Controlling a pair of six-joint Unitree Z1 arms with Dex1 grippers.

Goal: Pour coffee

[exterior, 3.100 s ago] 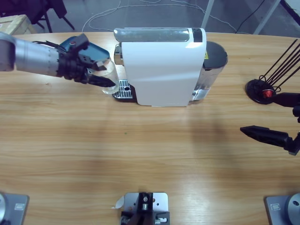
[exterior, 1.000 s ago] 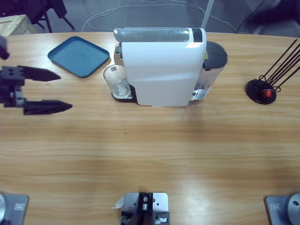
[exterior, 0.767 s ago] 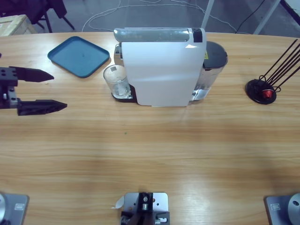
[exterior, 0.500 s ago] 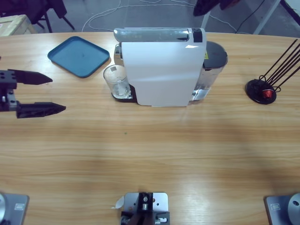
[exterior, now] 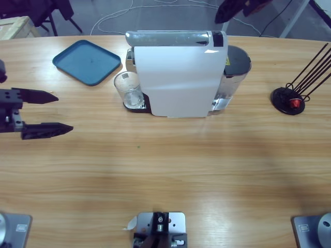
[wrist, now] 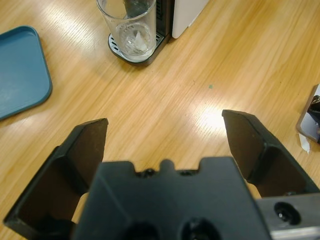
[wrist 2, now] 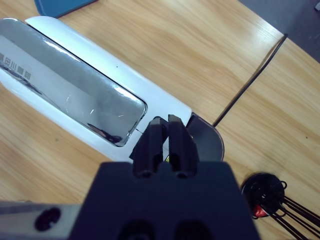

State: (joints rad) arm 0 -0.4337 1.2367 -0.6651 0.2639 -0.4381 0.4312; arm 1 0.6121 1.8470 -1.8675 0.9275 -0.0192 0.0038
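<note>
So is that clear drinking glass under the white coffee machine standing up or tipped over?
Upright: the clear drinking glass stands on the drip tray, rim up.

White coffee machine [exterior: 178, 75] with silver lid, lying long across the table's far side. Clear glass [exterior: 128, 89], upright on its drip tray at the left end.

Wooden table [exterior: 170, 165]; grey floor [exterior: 103, 13]
</note>
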